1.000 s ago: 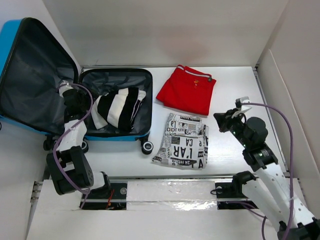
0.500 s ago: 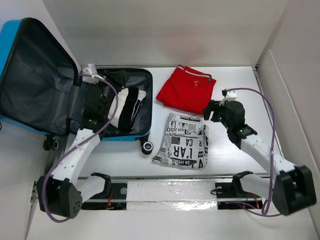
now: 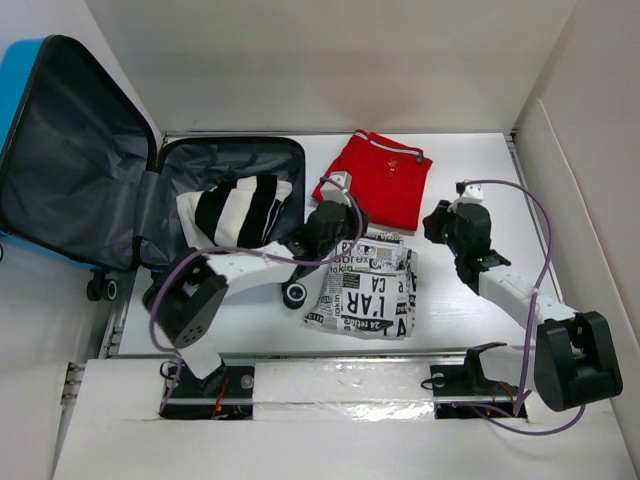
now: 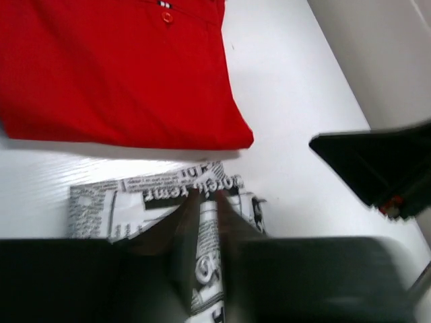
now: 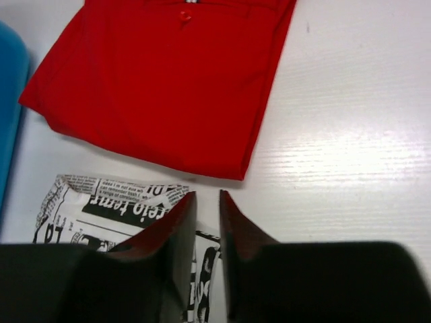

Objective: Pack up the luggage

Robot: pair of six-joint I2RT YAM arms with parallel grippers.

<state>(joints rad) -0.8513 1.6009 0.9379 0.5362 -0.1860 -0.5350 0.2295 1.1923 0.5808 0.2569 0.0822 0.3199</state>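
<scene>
1. White tabletop [image 3: 470, 320] with white walls around it. It carries every item below.

2. The luggage [image 3: 70, 150]: a small bright blue hard-shell suitcase with dark grey fabric lining. It lies open at the far left of the tabletop. The lid half is tilted up toward the left wall and the base half lies flat to its right.

3. Left arm [image 3: 250, 265], white and black. It reaches from its base across the near right corner of the luggage to a spot just right of that corner.

4. Right arm [image 3: 510, 290], same make. It stands well to the right of the luggage, with its wrist turned back toward it.

5. Folded red garment [image 3: 385, 175] with a small button. It lies flat just right of the luggage's far right corner.

6. Folded black-and-white newsprint-pattern garment [image 3: 370, 295]. It lies right of the luggage's near right corner, just nearer than the red garment.

7. Rumpled garment in broad black and white stripes [image 3: 235, 208]. It lies inside the base half of the luggage.

8. Left gripper [image 4: 205, 198], dark. It is slightly open, with its tips at the far edge of the newsprint garment. No fold of cloth is pinched.

9. Right gripper [image 5: 207, 198], dark. It hangs over the far right corner of the newsprint garment, on the side away from the luggage. A thin slit shows between the fingers and nothing is in it. Whether it is released or clenched cannot be told.

10. Black-and-white wheels on the luggage's near edge, one at the right corner [image 3: 294, 294] and one at the left [image 3: 98, 289].
</scene>
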